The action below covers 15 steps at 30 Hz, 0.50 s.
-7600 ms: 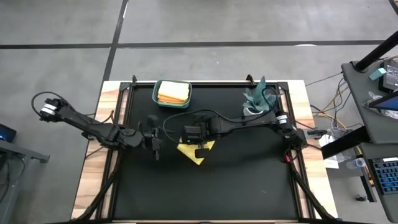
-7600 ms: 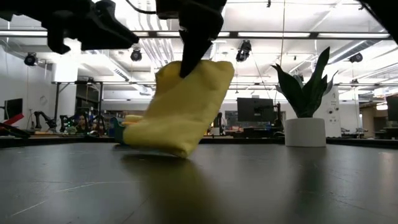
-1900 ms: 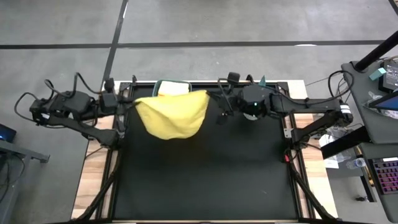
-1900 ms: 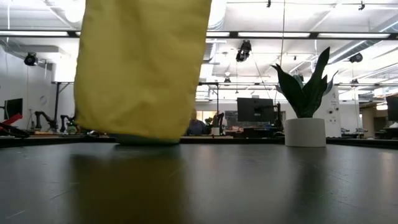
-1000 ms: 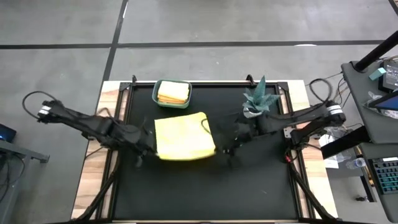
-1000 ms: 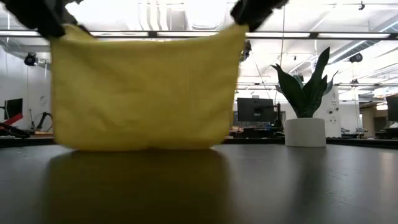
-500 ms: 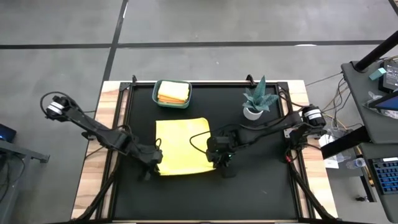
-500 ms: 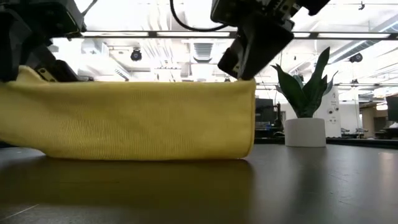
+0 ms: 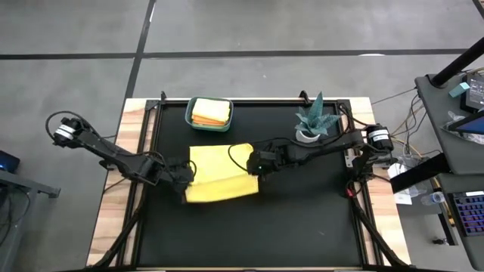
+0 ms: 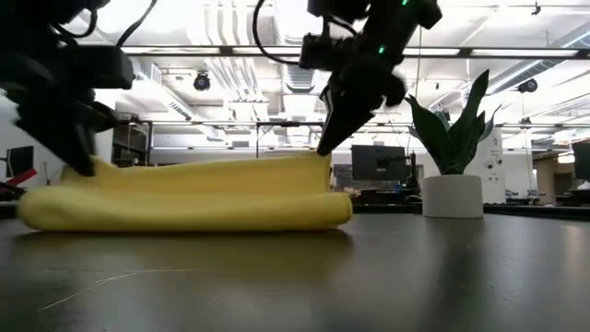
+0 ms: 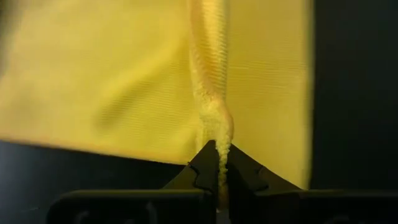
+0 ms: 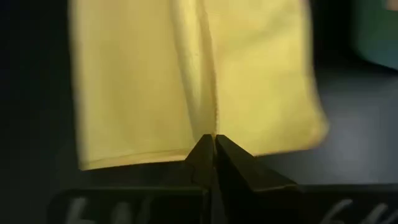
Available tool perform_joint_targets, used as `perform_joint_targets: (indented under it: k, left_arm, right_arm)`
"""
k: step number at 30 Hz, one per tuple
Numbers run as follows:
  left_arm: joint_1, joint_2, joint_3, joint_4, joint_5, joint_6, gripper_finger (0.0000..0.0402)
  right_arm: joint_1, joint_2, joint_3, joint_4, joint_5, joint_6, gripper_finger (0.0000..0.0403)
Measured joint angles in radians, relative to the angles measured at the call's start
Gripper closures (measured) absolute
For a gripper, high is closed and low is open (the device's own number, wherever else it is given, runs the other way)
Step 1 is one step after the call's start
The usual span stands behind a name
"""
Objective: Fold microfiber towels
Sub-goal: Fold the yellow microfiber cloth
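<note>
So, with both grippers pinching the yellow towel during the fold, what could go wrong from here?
1. The left gripper and right gripper each pinch only an edge of the yellow towel; uneven motion may skew the fold.
2. Releasing too soon may let the raised layer spring back.
3. The teal bin stands nearby; a wide sweep could hit it.

Right gripper [image 12: 213, 142] fingers [image 12: 239, 167] pinched together on the near edge of the yellow towel [image 12: 137, 81]. A raised crease runs from the pinch point straight up the cloth. Towel lies partly folded on the dark worktop [image 12: 37, 93]. Blurred teal bin [image 12: 379, 31] sits at the far corner beyond the towel.
</note>
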Motion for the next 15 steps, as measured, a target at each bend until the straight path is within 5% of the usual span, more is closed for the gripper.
perform_joint_targets:
  k: [6, 15]
  left_arm:
    - [0.121, 0.005, -0.003, -0.015, -0.092, 0.096, 0.0402]
    - [0.288, 0.045, -0.004, -0.003, -0.174, 0.246, 0.0402]
  right_arm:
    - [-0.066, 0.046, 0.0, 0.057, 0.161, -0.059, 0.0394]
    - [-0.117, 0.057, 0.0, 0.101, 0.167, -0.087, 0.0394]
